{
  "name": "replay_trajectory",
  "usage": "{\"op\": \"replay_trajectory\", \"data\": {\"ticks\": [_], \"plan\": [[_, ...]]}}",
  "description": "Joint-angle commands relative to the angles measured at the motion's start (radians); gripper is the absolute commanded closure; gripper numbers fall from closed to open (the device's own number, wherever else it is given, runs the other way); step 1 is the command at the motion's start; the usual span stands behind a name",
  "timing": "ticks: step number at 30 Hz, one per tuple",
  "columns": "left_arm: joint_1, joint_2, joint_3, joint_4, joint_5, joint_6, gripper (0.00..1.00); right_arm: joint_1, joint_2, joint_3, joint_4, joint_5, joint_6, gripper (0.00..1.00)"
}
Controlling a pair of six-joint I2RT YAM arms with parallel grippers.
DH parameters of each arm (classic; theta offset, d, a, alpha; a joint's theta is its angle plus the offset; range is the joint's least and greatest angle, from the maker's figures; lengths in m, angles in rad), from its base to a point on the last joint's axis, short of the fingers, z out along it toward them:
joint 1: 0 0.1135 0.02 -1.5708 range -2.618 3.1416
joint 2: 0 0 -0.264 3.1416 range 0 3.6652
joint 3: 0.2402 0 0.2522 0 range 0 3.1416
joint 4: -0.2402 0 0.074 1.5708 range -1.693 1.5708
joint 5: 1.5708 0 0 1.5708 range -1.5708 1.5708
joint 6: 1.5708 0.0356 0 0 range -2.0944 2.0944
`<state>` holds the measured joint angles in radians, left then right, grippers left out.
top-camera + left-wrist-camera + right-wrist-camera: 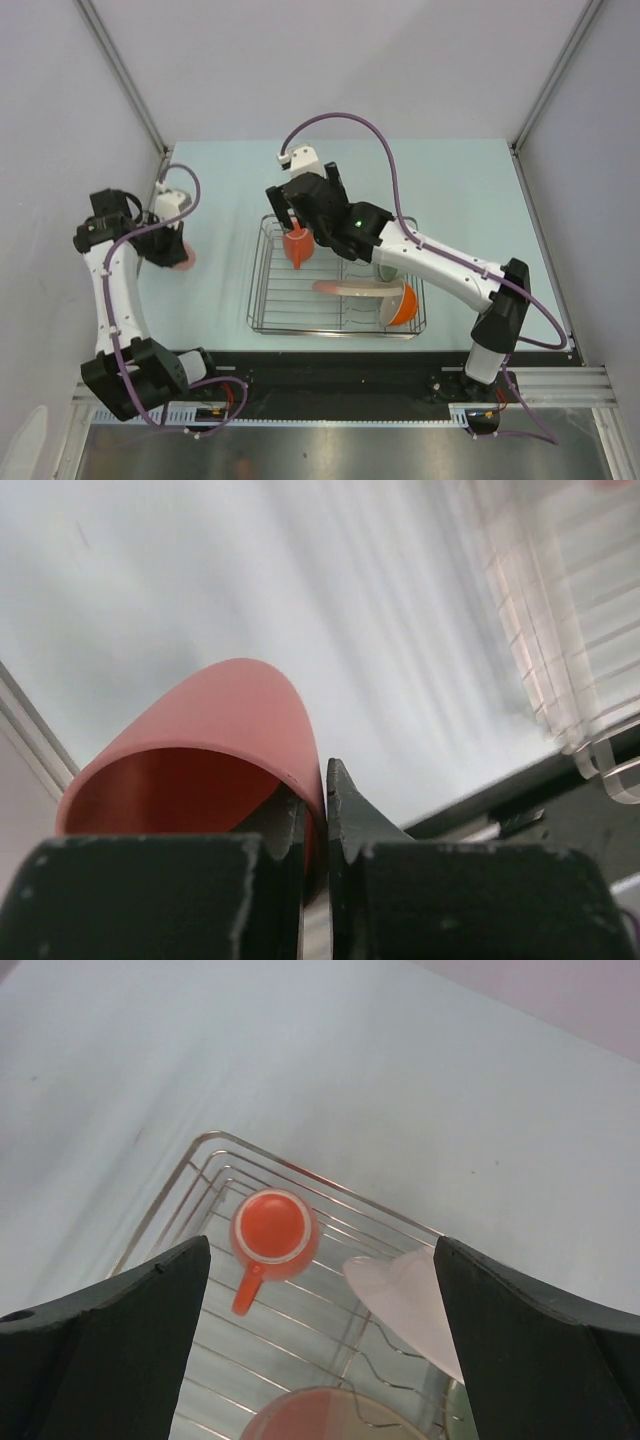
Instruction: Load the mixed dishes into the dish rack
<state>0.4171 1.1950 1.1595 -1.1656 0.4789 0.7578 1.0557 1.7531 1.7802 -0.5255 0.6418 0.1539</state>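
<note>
Pinching the pink cup (178, 250) at frame left, left tool (315, 780) is seemingly readying a lift to the rack (262, 290); right tool (322, 1250) is gaping wide.

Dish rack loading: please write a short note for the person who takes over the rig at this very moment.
Left end effector: shut on the wall of the small pink cup, at the left side of the table, outside the dish rack.
Right end effector: open and empty, above the rack, over the orange mug.
Done: the rack holds the mug, the white bowl, the pink-and-cream plate and the orange bowl. A green bowl seems to sit there too, mostly hidden under the right arm.
Left: bring the pink cup to the rack and release it.
</note>
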Motion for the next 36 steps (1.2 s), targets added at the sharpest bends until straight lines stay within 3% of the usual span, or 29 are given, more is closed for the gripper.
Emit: {"op": "replay_trajectory", "data": {"ticks": [1, 3, 5, 6, 7, 9, 11, 12, 13, 14, 15, 16, 17, 20, 25, 30, 36], "plan": [[-0.063, -0.031, 0.204, -0.055, 0.427, -0.071, 1.0, -0.104, -0.102, 0.007, 0.013, -0.135, 0.169, 0.0], [-0.095, -0.046, 0.244, -0.037, 0.606, -0.104, 1.0, -0.173, -0.168, -0.037, 0.05, -0.318, 0.249, 0.0], [-0.13, -0.092, 0.215, 0.084, 0.703, -0.156, 1.0, -0.273, -0.267, -0.19, 0.137, -0.436, 0.37, 0.0], [-0.147, -0.11, 0.191, 0.16, 0.774, -0.278, 1.0, -0.31, -0.297, -0.262, 0.253, -0.581, 0.427, 0.0], [-0.162, -0.124, 0.163, 0.334, 0.802, -0.348, 1.0, -0.351, -0.323, -0.319, 0.316, -0.682, 0.485, 0.0], [-0.216, -0.138, 0.099, 0.493, 0.852, -0.566, 1.0, -0.451, -0.365, -0.459, 0.515, -0.907, 0.675, 0.0], [-0.262, -0.129, 0.025, 0.793, 0.891, -0.749, 1.0, -0.483, -0.374, -0.536, 0.646, -0.99, 0.772, 0.0], [-0.276, -0.126, -0.003, 0.91, 0.898, -0.951, 1.0, -0.487, -0.376, -0.553, 0.764, -1.045, 0.861, 0.0], [-0.291, -0.123, -0.033, 1.158, 0.894, -1.054, 1.0, -0.488, -0.374, -0.571, 0.826, -1.063, 0.901, 0.0], [-0.32, -0.12, -0.084, 1.298, 0.889, -1.153, 1.0, -0.482, -0.369, -0.58, 0.879, -1.077, 0.935, 0.0], [-0.336, -0.101, -0.102, 1.51, 0.883, -1.325, 1.0, -0.479, -0.357, -0.588, 0.963, -1.096, 0.99, 0.0], [-0.353, -0.089, -0.112, 1.581, 0.877, -1.389, 1.0, -0.474, -0.348, -0.588, 0.996, -1.102, 1.01, 0.0], [-0.382, -0.059, -0.103, 1.616, 0.862, -1.449, 1.0, -0.467, -0.339, -0.588, 1.051, -1.114, 1.036, 0.0], [-0.438, -0.025, -0.055, 1.632, 0.851, -1.441, 1.0, -0.453, -0.304, -0.588, 1.119, -1.122, 1.089, 0.0], [-0.466, 0.05, -0.018, 1.748, 0.839, -1.546, 1.0, -0.41, -0.27, -0.594, 1.145, -1.102, 1.066, 0.0], [-0.471, 0.12, 0.005, 2.018, 0.866, -1.781, 1.0, -0.408, -0.273, -0.596, 1.078, -1.085, 1.0, 0.0], [-0.505, 0.178, 0.031, 2.142, 0.874, -1.894, 1.0, -0.408, -0.253, -0.604, 1.091, -1.097, 1.009, 0.0]]}}
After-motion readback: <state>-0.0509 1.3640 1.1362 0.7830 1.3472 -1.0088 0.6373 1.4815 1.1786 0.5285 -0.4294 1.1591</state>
